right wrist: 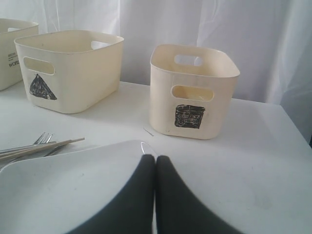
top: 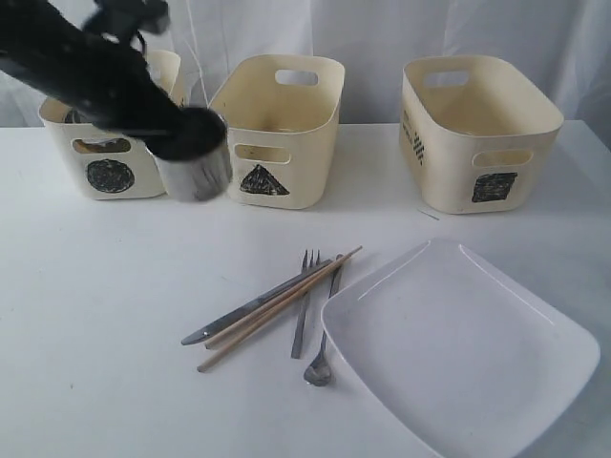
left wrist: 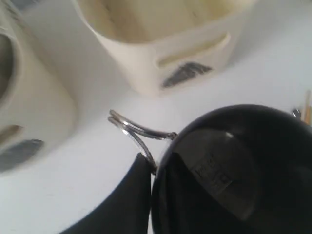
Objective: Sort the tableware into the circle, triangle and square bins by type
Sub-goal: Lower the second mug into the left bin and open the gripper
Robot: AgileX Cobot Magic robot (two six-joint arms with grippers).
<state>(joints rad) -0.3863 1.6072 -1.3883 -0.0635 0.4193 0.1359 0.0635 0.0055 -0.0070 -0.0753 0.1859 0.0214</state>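
Note:
My left gripper [top: 191, 134] is shut on the rim of a steel handled mug [top: 196, 172] and holds it in the air in front of the gap between the circle bin [top: 67, 143] and the triangle bin [top: 286, 124]. In the left wrist view the mug [left wrist: 234, 170] shows its dark inside and wire handle [left wrist: 136, 129], with my gripper [left wrist: 153, 168] pinching the rim. Chopsticks [top: 277, 305], knife [top: 239, 315], fork [top: 304, 305] and spoon [top: 320, 367] lie together mid-table. The white square plate [top: 458, 353] lies at the front right. My right gripper [right wrist: 155, 158] is shut and empty above the plate's edge [right wrist: 73, 185].
The square bin [top: 477, 134] stands at the back right, also in the right wrist view [right wrist: 192, 92] beside the triangle bin [right wrist: 73, 73]. Something grey lies inside the circle bin [left wrist: 34, 112]. White curtains hang behind the bins.

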